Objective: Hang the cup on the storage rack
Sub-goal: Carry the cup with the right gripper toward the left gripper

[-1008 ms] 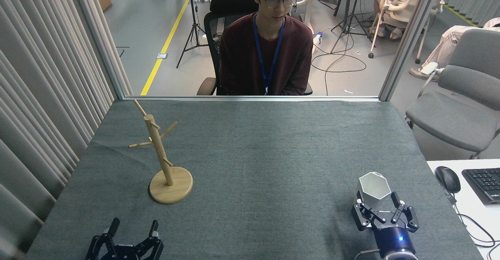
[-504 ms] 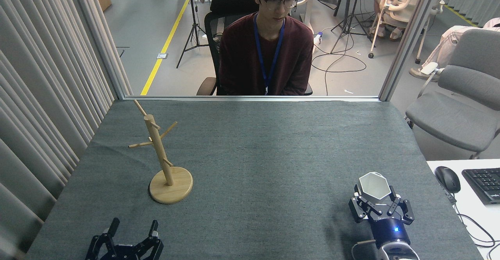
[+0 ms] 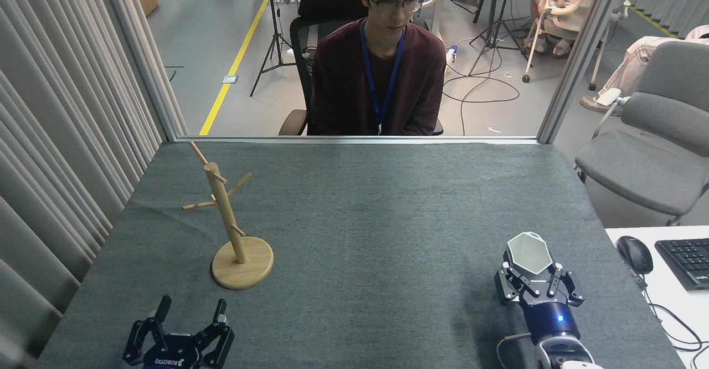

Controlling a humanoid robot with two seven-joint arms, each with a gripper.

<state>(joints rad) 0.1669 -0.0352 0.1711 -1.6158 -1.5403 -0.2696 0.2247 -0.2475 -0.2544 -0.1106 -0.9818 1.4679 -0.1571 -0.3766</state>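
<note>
the right hand (image 3: 530,281) points up and away at the near right of the grey surface (image 3: 388,219), fingers clamped on the white cup (image 3: 529,252), whose open mouth faces the camera. the left hand (image 3: 191,314) sits low at the near left, fingers spread apart and holding nothing. the storage rack (image 3: 230,222) stands upright on the left, well apart from the cup.

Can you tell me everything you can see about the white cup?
The cup is white, looks like plastic, and has flat sides that give its open mouth a six-cornered shape. You can look into it, and it seems empty. It sits near the right front of the gray table, held in the right gripper, whose black jaws close around its lower part and hide its base. It is far from the wooden rack, which stands on the left.
</note>
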